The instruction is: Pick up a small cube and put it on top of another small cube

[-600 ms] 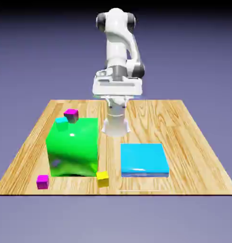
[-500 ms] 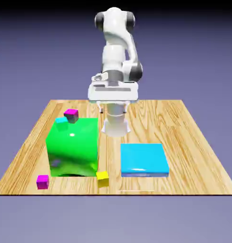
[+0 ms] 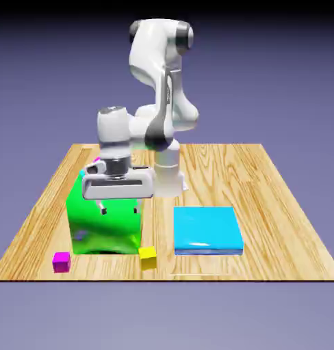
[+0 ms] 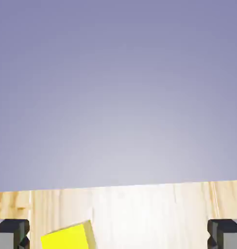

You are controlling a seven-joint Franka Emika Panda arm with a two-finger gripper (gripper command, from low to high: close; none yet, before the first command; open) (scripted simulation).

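Exterior view: glossy green block (image 3: 105,229), flat blue slab (image 3: 207,230), grained wooden table (image 3: 279,232).

From here I have two views. The exterior view stands off beyond the bench (image 3: 265,225), above it and looking down across it toward the arm (image 3: 163,102), far enough back to take in the whole bench top, with backdrop around it. The other rides on the hand (image 3: 119,188) and looks along it, its fingertips (image 4: 11,234) at about four and eight o'clock. It sits much nearer, taking in only a strip of bench along the bottom, with plain backdrop from nine o'clock through twelve to three. Both share the bench's near edge and the yellow cube (image 3: 148,258), cut off toward seven o'clock in the hand view; with so little bench showing, I'd call the camera's exact tilt uncertain.
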